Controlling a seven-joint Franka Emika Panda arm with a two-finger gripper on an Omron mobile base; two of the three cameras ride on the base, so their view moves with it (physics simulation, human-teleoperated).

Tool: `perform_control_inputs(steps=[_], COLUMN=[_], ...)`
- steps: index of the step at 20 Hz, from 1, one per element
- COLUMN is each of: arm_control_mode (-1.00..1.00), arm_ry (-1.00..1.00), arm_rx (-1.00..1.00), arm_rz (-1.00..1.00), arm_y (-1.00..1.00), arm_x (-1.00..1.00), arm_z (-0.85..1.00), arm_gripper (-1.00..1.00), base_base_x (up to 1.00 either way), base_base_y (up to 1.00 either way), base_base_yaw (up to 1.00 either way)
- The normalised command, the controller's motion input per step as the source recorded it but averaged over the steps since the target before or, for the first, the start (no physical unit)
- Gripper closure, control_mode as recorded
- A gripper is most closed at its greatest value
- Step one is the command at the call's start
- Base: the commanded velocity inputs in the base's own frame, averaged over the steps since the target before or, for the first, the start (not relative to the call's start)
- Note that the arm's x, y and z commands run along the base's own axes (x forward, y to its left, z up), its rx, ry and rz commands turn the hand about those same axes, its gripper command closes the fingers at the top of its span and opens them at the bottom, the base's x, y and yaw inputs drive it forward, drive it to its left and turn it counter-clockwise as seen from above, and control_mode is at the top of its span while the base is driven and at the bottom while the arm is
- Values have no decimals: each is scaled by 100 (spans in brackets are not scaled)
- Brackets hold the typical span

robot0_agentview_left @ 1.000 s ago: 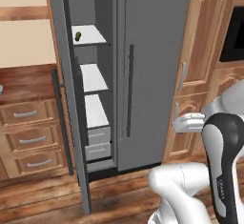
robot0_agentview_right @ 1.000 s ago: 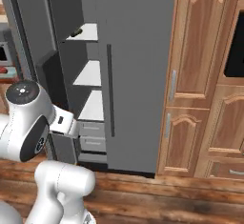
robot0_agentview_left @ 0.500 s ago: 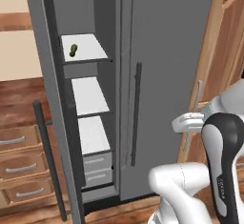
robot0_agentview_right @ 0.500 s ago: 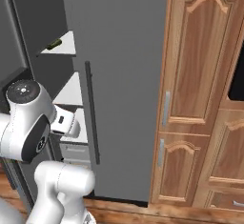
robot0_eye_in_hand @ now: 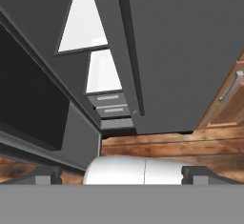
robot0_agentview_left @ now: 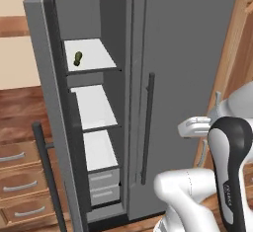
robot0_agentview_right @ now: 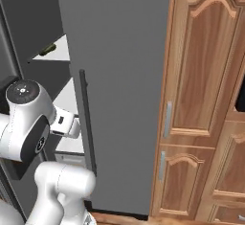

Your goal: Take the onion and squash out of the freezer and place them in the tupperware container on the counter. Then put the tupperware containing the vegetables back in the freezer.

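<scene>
Pincer [robot0_eye_in_hand: 122, 175] stands apart, empty; lift it well up to the squash [robot0_agentview_left: 77, 58] on the freezer's [robot0_agentview_left: 89, 102] top shelf.

The freezer [robot0_agentview_left: 94, 107] door's bottom is running past the edge of the left base view; the squash [robot0_agentview_left: 77, 58] on the upper shelf is showing too small there to make out detail, and in the right base view the shelf edge is hiding most of it
</scene>
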Motion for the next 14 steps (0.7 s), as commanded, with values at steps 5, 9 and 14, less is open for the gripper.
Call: perform_control_inputs(steps=[5, 9, 14], arm_control_mode=[100, 100, 100], arm_ry=[0, 0, 0], arm_rx=[0, 0, 0], arm_rz=[0, 0, 0], arm_y=[0, 0, 0], arm_x=[0, 0, 0], arm_z=[0, 0, 0], arm_gripper=[-100, -100, -100], base_base_x=[17, 42, 29], base_base_y=[26, 24, 45], base_base_yaw=[1, 20, 31])
